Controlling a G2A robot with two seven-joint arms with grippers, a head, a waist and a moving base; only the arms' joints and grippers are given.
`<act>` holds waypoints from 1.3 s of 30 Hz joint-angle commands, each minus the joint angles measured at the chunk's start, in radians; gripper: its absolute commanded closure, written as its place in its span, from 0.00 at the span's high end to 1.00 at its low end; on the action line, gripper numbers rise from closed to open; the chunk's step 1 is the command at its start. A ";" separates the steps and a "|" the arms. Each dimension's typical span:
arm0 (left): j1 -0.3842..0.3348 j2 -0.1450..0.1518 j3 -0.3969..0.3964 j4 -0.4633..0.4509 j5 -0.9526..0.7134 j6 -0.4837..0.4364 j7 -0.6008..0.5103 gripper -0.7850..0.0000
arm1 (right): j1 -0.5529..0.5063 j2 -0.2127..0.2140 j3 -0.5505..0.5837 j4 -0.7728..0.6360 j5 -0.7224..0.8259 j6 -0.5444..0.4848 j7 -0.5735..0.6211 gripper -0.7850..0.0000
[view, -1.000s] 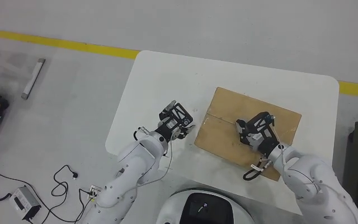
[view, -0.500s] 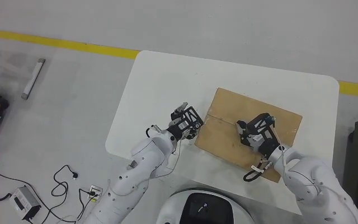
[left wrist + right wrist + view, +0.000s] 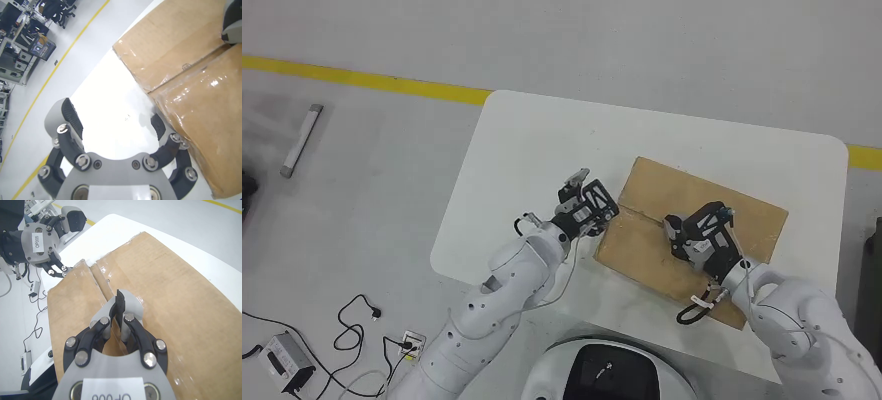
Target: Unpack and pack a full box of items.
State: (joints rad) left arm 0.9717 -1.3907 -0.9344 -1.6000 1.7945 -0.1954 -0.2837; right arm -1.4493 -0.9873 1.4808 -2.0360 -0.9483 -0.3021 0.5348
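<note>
One wide-open left tool (image 3: pixel 111 111) at box (image 3: pixel 189 56) edge

Set left gripper (image 3: pixel 598 200) with cardboard box (image 3: pixel 747 230) edge right at its jaws; held right gripper (image 3: pixel 682 230) with box top beneath jaws.

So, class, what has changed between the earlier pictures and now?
The left claw, open, moved across the table to the edge of the box; one finger is now at its side. The right claw stayed shut above the seam; the box hardly shifted.
</note>
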 commanded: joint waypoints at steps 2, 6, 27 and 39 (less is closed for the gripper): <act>-0.005 -0.002 -0.004 -0.001 0.006 0.002 0.000 1.00 | 0.000 0.000 0.000 -0.001 -0.002 -0.002 0.003 0.00; -0.003 -0.004 -0.010 -0.009 0.008 0.006 0.003 1.00 | -0.001 -0.001 0.001 -0.003 -0.002 -0.002 0.004 0.00; 0.012 -0.018 -0.009 -0.123 -0.009 -0.009 0.006 1.00 | -0.025 -0.004 0.032 -0.043 0.003 0.015 -0.001 0.00; 0.008 -0.024 -0.024 -0.146 -0.020 -0.013 -0.001 1.00 | -0.094 -0.001 0.126 -0.083 0.047 0.032 0.029 0.00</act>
State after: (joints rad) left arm 0.9779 -1.4148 -0.9559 -1.7461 1.7769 -0.2094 -0.2848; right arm -1.5393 -0.9883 1.6074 -2.1229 -0.9008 -0.2644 0.5630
